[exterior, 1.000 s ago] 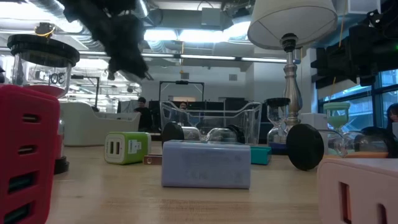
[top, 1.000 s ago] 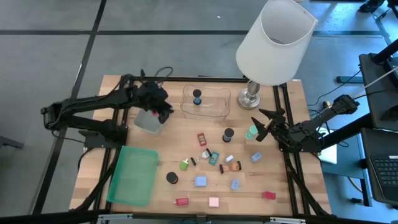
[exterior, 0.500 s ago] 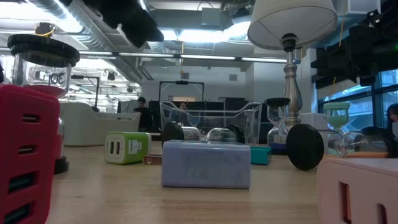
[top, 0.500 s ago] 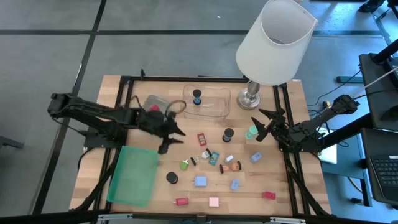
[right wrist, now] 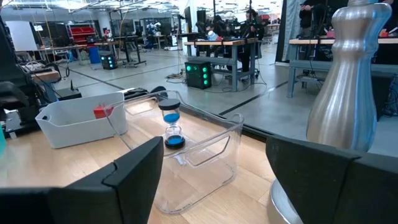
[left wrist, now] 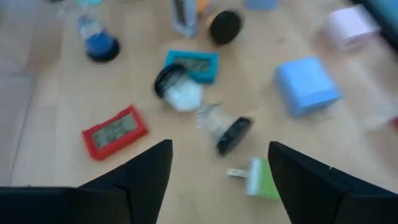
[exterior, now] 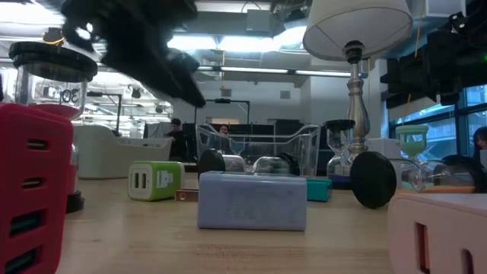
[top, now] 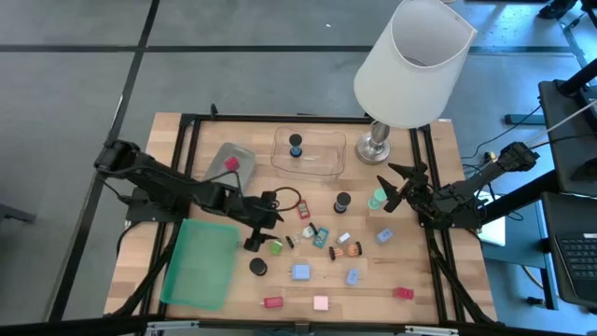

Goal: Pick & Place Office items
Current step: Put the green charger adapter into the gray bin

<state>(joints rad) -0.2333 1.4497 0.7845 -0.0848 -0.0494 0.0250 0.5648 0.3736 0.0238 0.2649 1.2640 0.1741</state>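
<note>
The office items lie scattered over the middle of the wooden table: a red block (left wrist: 115, 130), a teal block (left wrist: 193, 65), a clear hourglass (left wrist: 208, 115) on its side, a green charger (top: 277, 247), blue blocks (top: 300, 272) and a black cylinder (top: 342, 201). My left gripper (top: 265, 231) hovers open above them, with the green charger (left wrist: 261, 180) just in front of its fingers. My right gripper (top: 393, 189) waits open at the table's right, beside a green hourglass (top: 376, 198).
A small grey tray (top: 229, 159) at the far left holds a red piece (right wrist: 101, 112). A clear tray (top: 308, 154) holds a blue hourglass (right wrist: 171, 124). A white-shaded lamp (top: 410, 65) stands at the far right. A flat green lid (top: 199, 261) lies near left.
My left gripper has swung from above the small grey tray toward the table's near edge and its middle, and has come down over the scattered items. A red piece now shows in that tray.
</note>
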